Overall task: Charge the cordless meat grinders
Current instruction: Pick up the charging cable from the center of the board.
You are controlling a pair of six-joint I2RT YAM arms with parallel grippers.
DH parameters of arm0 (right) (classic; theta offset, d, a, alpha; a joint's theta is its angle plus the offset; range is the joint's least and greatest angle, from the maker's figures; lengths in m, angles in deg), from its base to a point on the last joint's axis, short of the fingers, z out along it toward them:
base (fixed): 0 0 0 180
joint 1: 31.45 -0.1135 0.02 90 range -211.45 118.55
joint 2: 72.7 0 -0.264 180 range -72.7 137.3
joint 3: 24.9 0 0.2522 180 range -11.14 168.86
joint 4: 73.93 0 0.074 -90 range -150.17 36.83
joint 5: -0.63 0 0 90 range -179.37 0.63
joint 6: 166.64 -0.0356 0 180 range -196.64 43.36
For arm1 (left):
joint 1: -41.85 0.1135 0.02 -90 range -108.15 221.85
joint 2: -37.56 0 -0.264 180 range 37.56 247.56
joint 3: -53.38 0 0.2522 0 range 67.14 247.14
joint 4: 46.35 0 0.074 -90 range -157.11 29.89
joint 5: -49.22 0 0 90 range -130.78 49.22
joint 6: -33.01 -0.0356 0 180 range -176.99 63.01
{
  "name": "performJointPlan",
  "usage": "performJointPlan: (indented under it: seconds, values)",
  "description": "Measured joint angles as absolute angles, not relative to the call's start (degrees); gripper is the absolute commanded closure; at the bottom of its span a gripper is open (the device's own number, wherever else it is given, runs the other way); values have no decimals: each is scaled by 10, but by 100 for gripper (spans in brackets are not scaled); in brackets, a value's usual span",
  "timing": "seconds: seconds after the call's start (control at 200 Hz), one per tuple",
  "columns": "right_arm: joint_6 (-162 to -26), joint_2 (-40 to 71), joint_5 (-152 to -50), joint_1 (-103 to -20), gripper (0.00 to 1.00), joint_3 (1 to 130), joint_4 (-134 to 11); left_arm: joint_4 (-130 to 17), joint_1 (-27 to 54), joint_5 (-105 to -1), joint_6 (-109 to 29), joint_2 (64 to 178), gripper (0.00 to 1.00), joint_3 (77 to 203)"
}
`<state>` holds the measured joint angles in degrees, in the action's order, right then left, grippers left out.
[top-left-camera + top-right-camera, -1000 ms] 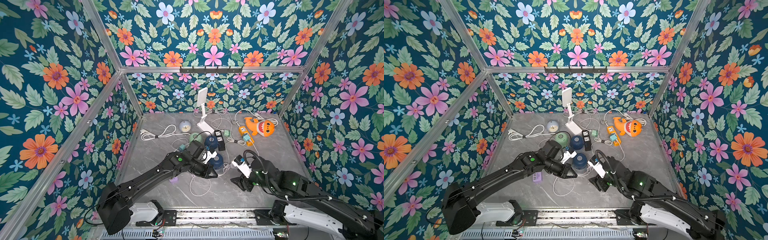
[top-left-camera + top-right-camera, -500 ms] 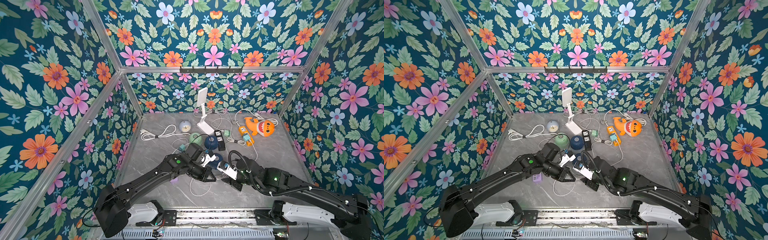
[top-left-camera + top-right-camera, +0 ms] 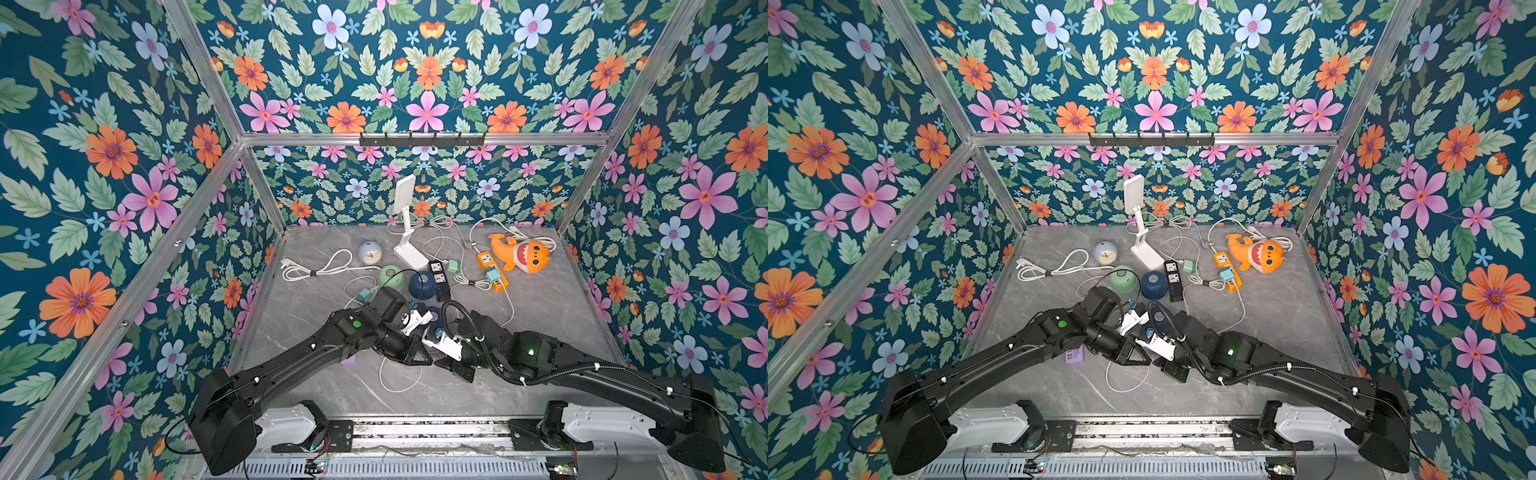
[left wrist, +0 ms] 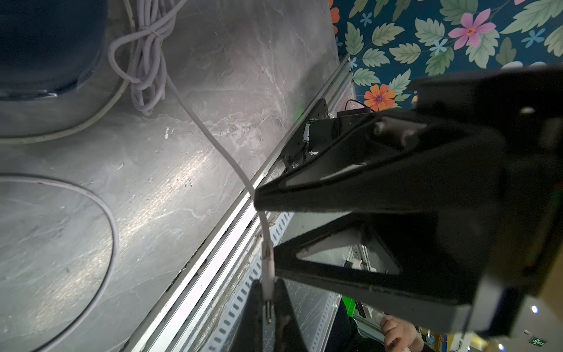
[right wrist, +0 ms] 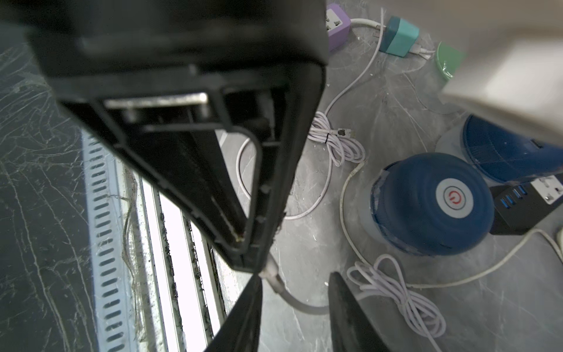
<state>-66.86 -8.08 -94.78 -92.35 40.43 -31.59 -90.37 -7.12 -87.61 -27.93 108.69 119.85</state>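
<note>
Floral walls box in a grey marble table (image 3: 552, 307). In both top views the pale green grinder (image 3: 391, 277) and a navy grinder (image 3: 422, 284) stand beyond the left fingers (image 3: 415, 355), with a second navy grinder (image 3: 434, 316) nearer them. No plug shows seated in any, so charging looks barely begun.

Left wrist view: the left fingers pinch a white cable plug (image 4: 268, 274), and the right fingers (image 4: 335, 195) stand part open around its cable (image 4: 213, 143).

Right wrist view: beyond the fingers, a navy grinder's button (image 5: 454, 198) bears a red power symbol. No brand is legible.
</note>
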Motion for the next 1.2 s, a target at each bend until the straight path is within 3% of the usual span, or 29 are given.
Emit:
performJointPlan:
  seconds: [0.36,0.85,1.195]
  values:
    - [-660,-69,-967,-924,73,415,-306,-889,-72,-883,-279,1078,100,1188]
    - [-653,-73,-955,-924,62,413,-297,-893,-72,-889,-279,1079,100,1189]
    - [-649,-72,-947,-931,66,407,-298,-907,-72,-894,-276,1090,100,1196]
